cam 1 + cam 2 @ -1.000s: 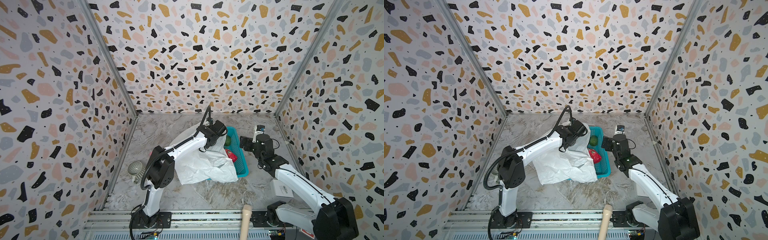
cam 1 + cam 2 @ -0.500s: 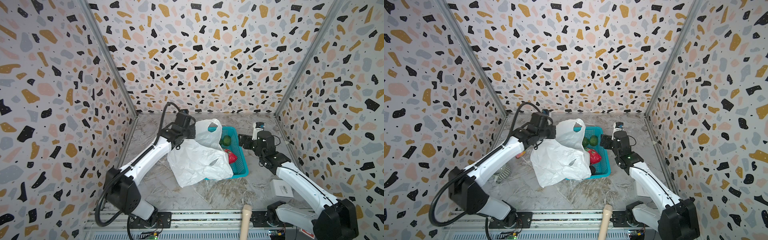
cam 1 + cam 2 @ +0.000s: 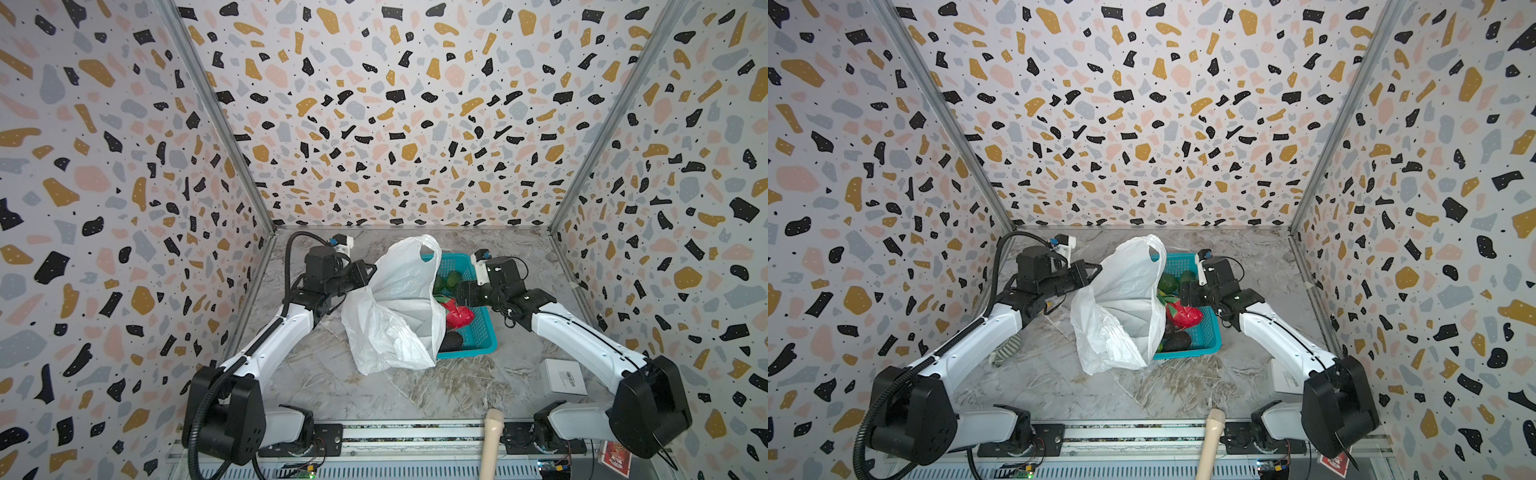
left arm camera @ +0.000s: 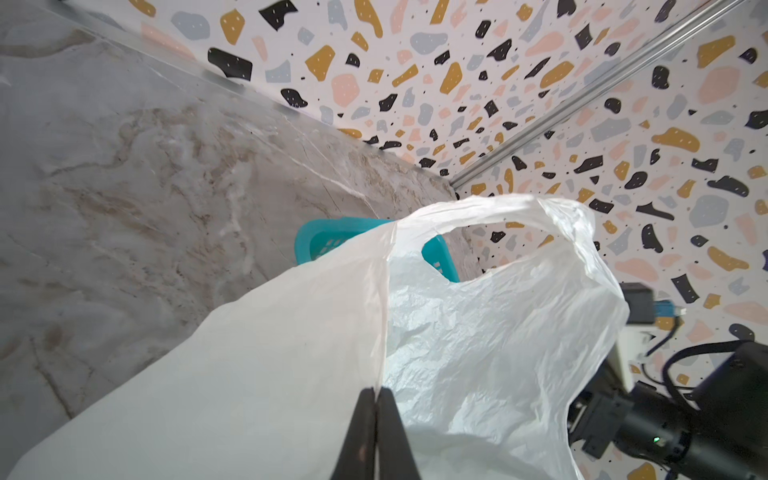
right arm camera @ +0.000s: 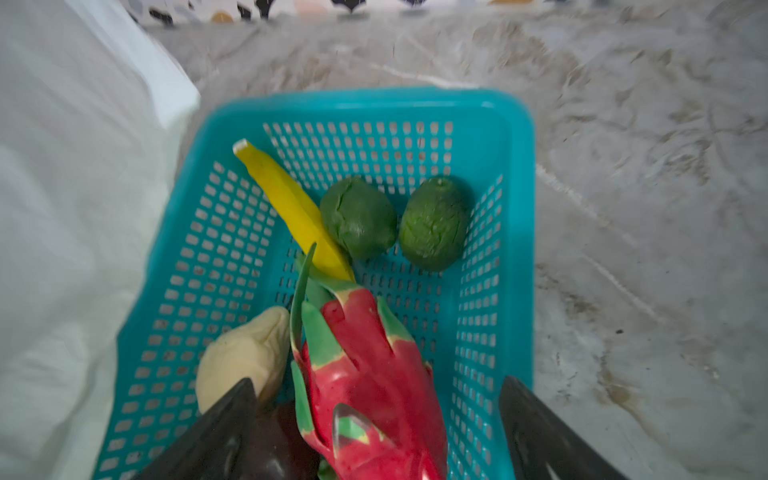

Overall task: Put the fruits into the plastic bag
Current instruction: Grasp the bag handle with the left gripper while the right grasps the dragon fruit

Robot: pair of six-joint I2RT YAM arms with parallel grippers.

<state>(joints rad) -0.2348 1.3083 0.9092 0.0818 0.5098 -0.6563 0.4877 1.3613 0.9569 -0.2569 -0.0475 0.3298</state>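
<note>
Tabletop scene with marble-patterned table (image 3: 316, 386) inside speckled walls, seen from above and from both wrists. A white plastic bag (image 3: 395, 316) stands near the middle, one handle loop raised, its crinkled side resting against the left edge of a teal mesh basket (image 3: 478, 336).

The left gripper (image 3: 371, 269) reaches in from the left with its jaws pressed fully together, pinching a thin fold of the bag's upper edge; the left wrist view shows the two dark fingertips (image 4: 365, 415) meeting on the white film.

The right gripper (image 5: 374, 384) hovers over the basket with its jaws spread wide and nothing between them.

All the fruits lie in the basket, not in the bag. A red fruit with green scales (image 5: 374, 374) sits directly below the spread jaws. Beside it is a beige lumpy piece (image 5: 245, 353), with a blackish oval (image 5: 278, 444) partly hidden under one finger. Farther along lie a yellow banana (image 5: 295, 208) and two dark green fruits (image 5: 359, 218), side by side and close together.

A small white box (image 3: 563, 376) sits on the table beside the right arm.
</note>
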